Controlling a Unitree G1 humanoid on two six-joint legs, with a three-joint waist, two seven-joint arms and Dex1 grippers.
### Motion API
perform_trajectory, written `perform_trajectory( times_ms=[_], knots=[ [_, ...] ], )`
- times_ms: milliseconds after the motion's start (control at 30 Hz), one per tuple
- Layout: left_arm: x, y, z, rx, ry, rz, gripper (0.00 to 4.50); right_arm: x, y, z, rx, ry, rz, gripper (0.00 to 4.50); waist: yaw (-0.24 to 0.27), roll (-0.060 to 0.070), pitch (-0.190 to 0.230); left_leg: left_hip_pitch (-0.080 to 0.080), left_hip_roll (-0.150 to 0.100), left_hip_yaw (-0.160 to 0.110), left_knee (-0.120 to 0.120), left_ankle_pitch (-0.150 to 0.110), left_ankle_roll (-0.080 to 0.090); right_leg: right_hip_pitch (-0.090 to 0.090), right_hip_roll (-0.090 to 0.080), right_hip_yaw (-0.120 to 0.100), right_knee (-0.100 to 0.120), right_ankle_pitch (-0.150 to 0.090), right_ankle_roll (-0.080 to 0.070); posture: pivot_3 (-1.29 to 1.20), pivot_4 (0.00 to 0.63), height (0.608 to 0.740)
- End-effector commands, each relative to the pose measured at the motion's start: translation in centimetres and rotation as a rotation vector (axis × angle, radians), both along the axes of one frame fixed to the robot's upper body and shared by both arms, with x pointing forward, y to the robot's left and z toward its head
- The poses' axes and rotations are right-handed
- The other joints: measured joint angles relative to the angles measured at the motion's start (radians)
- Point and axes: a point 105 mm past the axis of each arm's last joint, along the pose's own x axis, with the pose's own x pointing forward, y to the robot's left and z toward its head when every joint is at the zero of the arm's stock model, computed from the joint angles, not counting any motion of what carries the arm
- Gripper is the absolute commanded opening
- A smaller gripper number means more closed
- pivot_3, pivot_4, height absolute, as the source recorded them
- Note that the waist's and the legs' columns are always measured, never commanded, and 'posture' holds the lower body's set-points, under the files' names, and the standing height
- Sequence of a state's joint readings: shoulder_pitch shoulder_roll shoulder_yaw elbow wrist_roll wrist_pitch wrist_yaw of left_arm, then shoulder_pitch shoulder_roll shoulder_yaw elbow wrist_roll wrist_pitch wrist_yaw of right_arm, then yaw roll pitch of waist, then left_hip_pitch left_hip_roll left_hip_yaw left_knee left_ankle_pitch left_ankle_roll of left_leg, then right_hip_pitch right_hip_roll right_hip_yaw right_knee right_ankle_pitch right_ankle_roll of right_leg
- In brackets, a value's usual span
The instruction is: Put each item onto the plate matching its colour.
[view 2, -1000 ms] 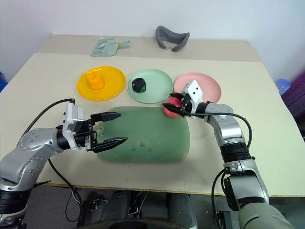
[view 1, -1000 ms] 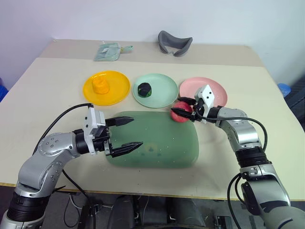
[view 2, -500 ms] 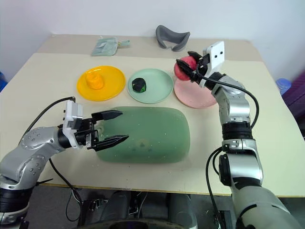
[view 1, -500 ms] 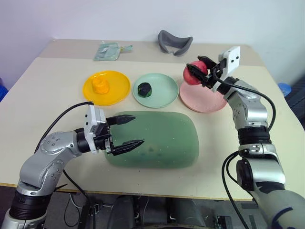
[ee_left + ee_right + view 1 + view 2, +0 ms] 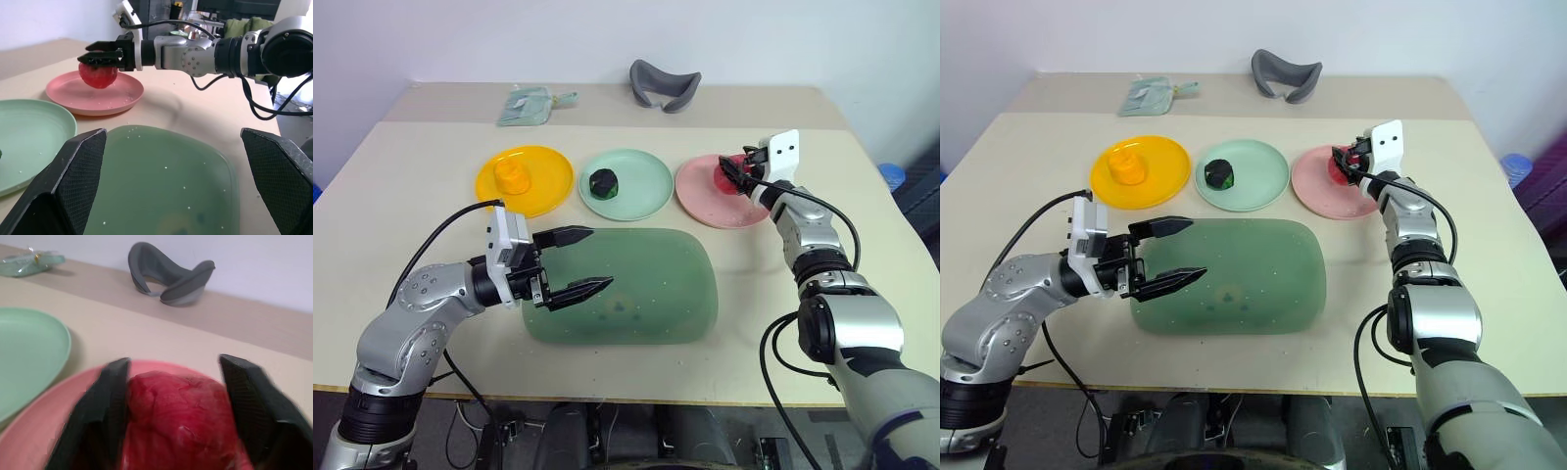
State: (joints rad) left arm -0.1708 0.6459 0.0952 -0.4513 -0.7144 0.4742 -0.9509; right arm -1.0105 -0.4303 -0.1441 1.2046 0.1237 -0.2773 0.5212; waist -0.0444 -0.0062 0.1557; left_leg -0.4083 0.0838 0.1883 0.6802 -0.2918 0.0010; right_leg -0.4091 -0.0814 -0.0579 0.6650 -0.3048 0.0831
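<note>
Now, left to right: my left gripper [image 5: 576, 262] idle over green mat [image 5: 646, 284], fingers wide apart. Orange lump [image 5: 515, 177] on yellow plate [image 5: 548, 166], dark lump [image 5: 603, 181] on mint plate [image 5: 641, 196]. Apple [image 5: 98, 74] just carried off mat, now on pink plate [image 5: 105, 97]; right gripper [image 5: 100, 55] fingers parting around it. Sorting looks complete once I withdraw.

My 2 head cameras look forward and down over the table [image 5: 401, 186], sharing nearly the same scene. My left wrist camera faces across the green mat [image 5: 166, 181]; my right wrist camera sits close on the pink plate [image 5: 44, 431]
</note>
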Motion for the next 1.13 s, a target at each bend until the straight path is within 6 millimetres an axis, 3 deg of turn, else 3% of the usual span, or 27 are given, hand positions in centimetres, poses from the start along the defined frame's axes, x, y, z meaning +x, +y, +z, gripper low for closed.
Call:
perform_trajectory(
  times_ms=[33,233,367,567,767,967,1133],
  knots=[
    [0.1,0.2,0.5,-0.005,-0.035,0.020,4.50,0.1,-0.4,2.8,0.006,-0.099,-0.006,4.47,0.000,0.000,0.000,0.000,0.000,0.000,0.000,0.000,0.000,0.000,0.000,0.000,0.000,0.000,0.000,0.00,0.150,0.740],
    [1.1,1.0,-0.4,0.041,-0.038,0.132,4.50,-1.4,-1.2,4.7,-0.002,-0.204,0.059,4.47,0.004,0.000,0.000,0.000,0.000,0.000,0.000,0.000,0.000,0.000,0.000,0.000,0.000,0.000,0.000,0.00,0.150,0.740],
    [2.1,2.5,-0.6,0.022,-0.045,0.256,4.50,-4.5,-1.9,4.6,-0.037,-0.246,0.109,4.47,0.010,0.000,0.000,0.000,0.000,-0.001,0.000,0.000,0.000,0.000,0.000,0.000,0.000,0.000,0.000,0.00,0.150,0.740],
    [4.3,5.7,-0.6,-0.046,-0.064,0.511,4.50,-9.4,-4.8,1.4,-0.043,-0.175,-0.030,4.47,0.023,0.000,0.000,0.000,0.000,-0.001,0.000,0.000,0.000,0.001,-0.001,0.000,0.000,0.000,0.000,0.00,0.150,0.740],
    [5.3,8.8,-2.2,-0.051,-0.097,0.739,4.50,-13.1,-5.7,-2.0,-0.047,-0.119,-0.133,4.47,0.028,0.000,0.000,0.001,0.000,0.000,0.000,0.000,0.000,0.001,0.000,0.001,0.000,0.000,0.000,0.00,0.150,0.740],
    [5.2,11.6,-4.5,-0.023,-0.054,0.845,4.50,-15.4,-6.4,-4.1,-0.020,-0.090,-0.192,4.47,0.028,0.000,0.000,0.001,-0.001,0.000,0.000,0.000,0.000,0.001,0.000,0.000,0.000,0.000,0.000,0.00,0.150,0.740],
    [4.7,12.3,-5.1,0.003,-0.026,0.821,4.50,-16.4,-7.0,-4.8,-0.019,-0.076,-0.199,4.47,0.031,0.000,0.000,0.001,-0.001,0.000,0.001,0.000,0.000,0.001,0.000,0.000,0.000,0.000,0.000,0.00,0.150,0.740]
  ],
)
